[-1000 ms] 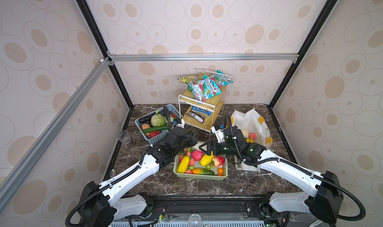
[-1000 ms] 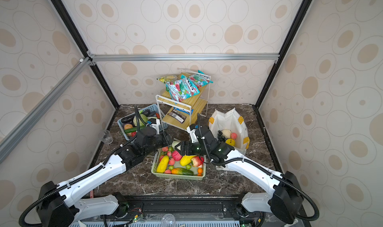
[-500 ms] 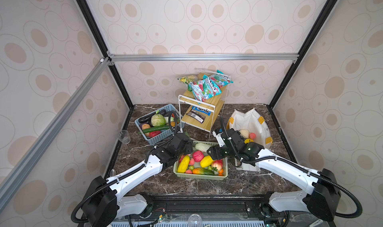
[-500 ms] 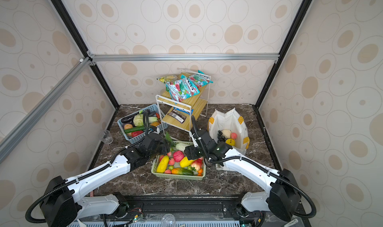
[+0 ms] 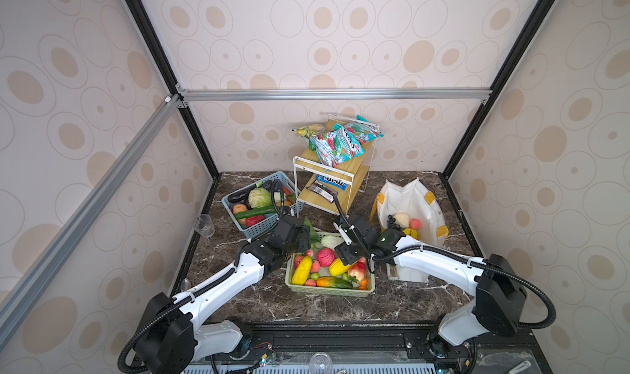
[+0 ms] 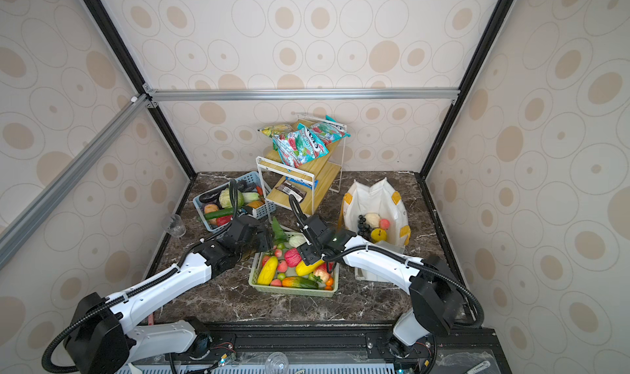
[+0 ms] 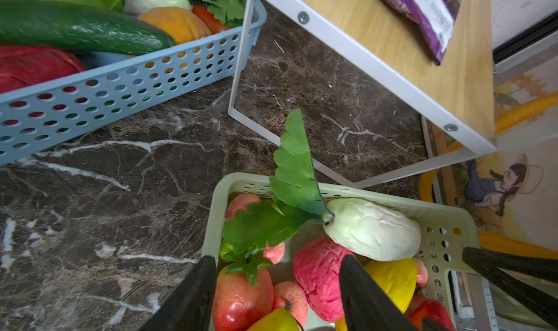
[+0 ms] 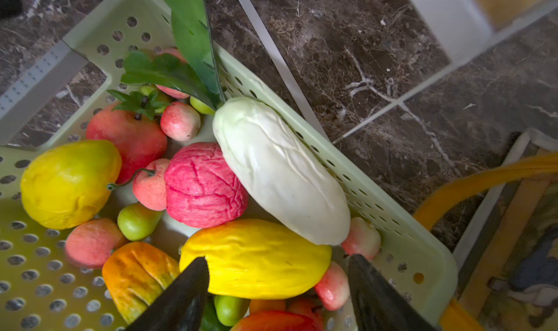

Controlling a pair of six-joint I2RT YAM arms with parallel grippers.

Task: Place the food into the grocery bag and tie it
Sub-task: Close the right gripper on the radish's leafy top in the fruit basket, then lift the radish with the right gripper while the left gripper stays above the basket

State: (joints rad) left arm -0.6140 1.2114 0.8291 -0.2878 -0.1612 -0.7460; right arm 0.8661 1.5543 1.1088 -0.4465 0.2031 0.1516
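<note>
The white grocery bag stands open at the right, holding dark grapes, a white bulb and a yellow citrus. More food fills the green basket. A white radish with green leaves lies along its far rim. My left gripper hangs open over the basket's far left corner, above red fruit and holding nothing. My right gripper is open, its fingers either side of a long yellow fruit.
A blue basket of vegetables sits at the back left. A wire and wood shelf rack with snack bags stands behind the green basket, its foot close to the radish leaves. A clear cup stands by the left wall.
The left gripper has widened and come down beside the green basket, and the white radish now lies at the basket's far rim. The right gripper has lowered over the yellow fruit.
</note>
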